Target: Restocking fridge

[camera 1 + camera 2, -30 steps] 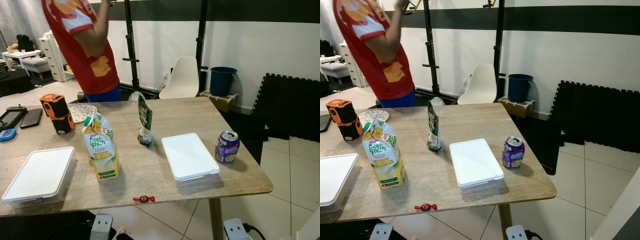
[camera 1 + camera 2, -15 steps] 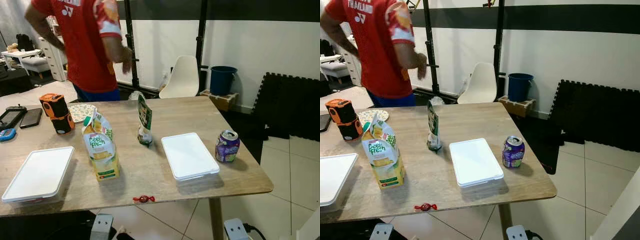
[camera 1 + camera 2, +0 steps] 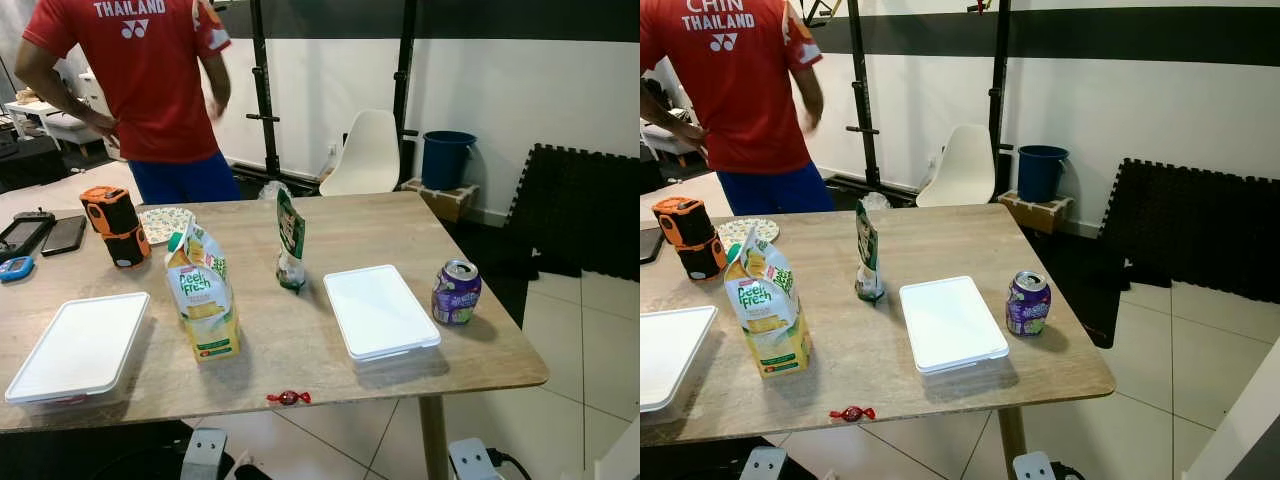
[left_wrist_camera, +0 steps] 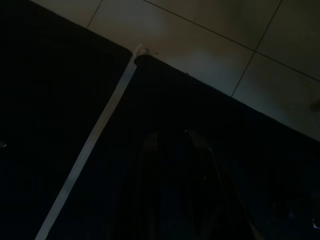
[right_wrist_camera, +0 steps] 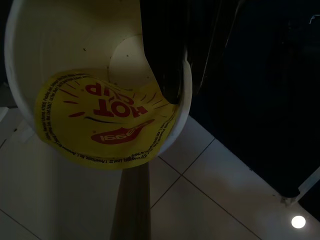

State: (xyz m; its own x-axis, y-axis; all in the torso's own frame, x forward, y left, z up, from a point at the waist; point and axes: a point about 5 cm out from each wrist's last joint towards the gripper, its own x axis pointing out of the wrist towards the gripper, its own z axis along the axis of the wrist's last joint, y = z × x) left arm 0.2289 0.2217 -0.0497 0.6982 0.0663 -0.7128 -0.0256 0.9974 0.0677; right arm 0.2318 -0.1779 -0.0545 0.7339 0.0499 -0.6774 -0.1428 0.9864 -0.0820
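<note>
On the wooden table (image 3: pixel 350 225) stand a yellow juice carton (image 3: pixel 203 295), a slim green pouch (image 3: pixel 290 240) and a purple drink can (image 3: pixel 456 293) near the right edge. One flat white lidded container (image 3: pixel 378 310) lies between pouch and can, another (image 3: pixel 80 345) at the left front. My right gripper (image 5: pixel 192 85) hangs low over the tiled floor, shut on the rim of a white cup (image 5: pixel 60 45) with a peeled yellow lid (image 5: pixel 105 130). Very dark in its wrist view, my left gripper (image 4: pixel 175 145) hangs idle over a black mat.
A person in a red shirt (image 3: pixel 150 80) stands at the table's far side, back turned. An orange-black device (image 3: pixel 115 225), phones (image 3: pixel 62 235) and a patterned plate (image 3: pixel 165 222) lie far left. A red candy (image 3: pixel 288 398) sits at the front edge. Behind are a white chair (image 3: pixel 365 155) and a blue bin (image 3: pixel 445 160).
The person has lowered the raised arm and turned to face away, shifting left behind the table. The things on the table have not moved.
</note>
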